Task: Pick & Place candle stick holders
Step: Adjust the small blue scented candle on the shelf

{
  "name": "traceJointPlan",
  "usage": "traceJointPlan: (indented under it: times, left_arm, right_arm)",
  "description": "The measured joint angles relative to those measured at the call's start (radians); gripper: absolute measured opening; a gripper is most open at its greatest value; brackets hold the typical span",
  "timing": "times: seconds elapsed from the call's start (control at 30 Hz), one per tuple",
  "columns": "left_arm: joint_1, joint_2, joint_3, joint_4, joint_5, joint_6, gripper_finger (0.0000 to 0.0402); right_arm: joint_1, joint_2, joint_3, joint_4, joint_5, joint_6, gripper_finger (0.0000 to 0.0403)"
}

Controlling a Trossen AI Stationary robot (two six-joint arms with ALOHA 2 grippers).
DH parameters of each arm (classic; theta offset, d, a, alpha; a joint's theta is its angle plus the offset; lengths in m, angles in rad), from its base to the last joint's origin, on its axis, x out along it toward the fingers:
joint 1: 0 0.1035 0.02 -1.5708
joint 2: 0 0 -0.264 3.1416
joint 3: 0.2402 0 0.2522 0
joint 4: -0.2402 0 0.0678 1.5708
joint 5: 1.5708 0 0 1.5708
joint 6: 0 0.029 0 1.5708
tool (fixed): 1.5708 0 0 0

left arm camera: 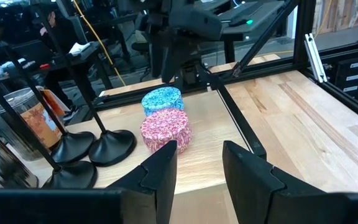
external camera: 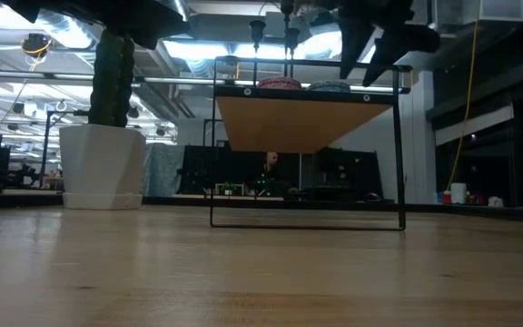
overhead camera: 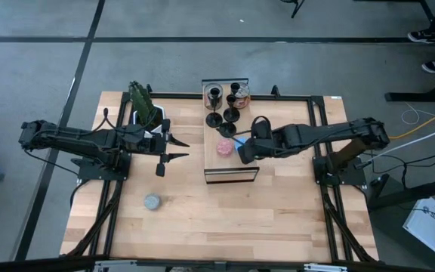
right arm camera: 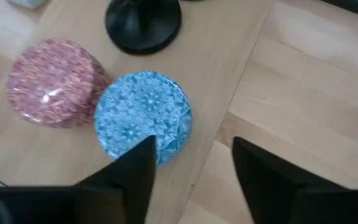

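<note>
high view: on a raised wooden shelf (overhead camera: pixel 231 162) at the table's middle, a cluster of black candle stick holders (overhead camera: pixel 223 106) stands at the far end beside a shiny tin (overhead camera: pixel 245 97), with a pink disc (overhead camera: pixel 225 147) nearer. the right gripper (overhead camera: pixel 242 149) hangs over the shelf just beside the pink disc, short of the holders. the left gripper (overhead camera: pixel 178 148) waits above the bare table (overhead camera: pixel 217 219) beside a potted plant (overhead camera: pixel 145 106), fingers spread, holding nothing; a grey disc (overhead camera: pixel 152 202) lies well apart on the table.

low view: from table height the shelf shows as a plank on a thin black frame, the pink and blue discs (external camera: pixel 330 86) on top, two holder stems rising behind.

left wrist view: past the parted left fingers (left arm camera: pixel 160 174), the pink disc and blue disc sit touching, holder bases to one side, the right arm above them.

right wrist view: the right gripper's fingers (right arm camera: pixel 138 168) stand wide and empty over the blue disc (right arm camera: pixel 143 117); one black holder base (right arm camera: pixel 143 20) lies beyond it.

by these pictures the step in hand appears to be the approach, with no disc grasped yet. the next move likely calls for closing the right gripper on the blue disc without nudging its neighbours.
</note>
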Motion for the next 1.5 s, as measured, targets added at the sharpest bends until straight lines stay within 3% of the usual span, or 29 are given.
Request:
traceJointPlan:
  times: [0.23, 0.43, 0.77, 1.07, 1.5]
  left_arm:
    - [0.000, 0.000, 0.000, -0.001, 0.000, 0.000, 0.0123]
    - [0.000, 0.000, 0.000, -0.001, 0.000, 0.000, 0.0124]
    - [0.000, 0.000, 0.000, 0.000, 0.000, 0.000, 0.0125]
    - [0.000, 0.000, 0.000, 0.000, 0.000, 0.000, 0.0125]
    - [0.000, 0.000, 0.000, 0.000, 0.000, 0.000, 0.0125]
  right_arm:
    - [-0.026, 0.031, 0.000, -0.008, -0.030, 0.026, 0.0103]
    - [-0.039, 0.031, 0.000, -0.028, -0.036, 0.140, 0.0051]
    - [-0.039, 0.031, 0.000, -0.003, -0.042, 0.117, 0.0045]
    - [-0.039, 0.047, 0.000, 0.021, -0.114, 0.120, 0.0045]
    - [-0.050, 0.070, 0.000, 0.061, -0.102, 0.109, 0.0045]
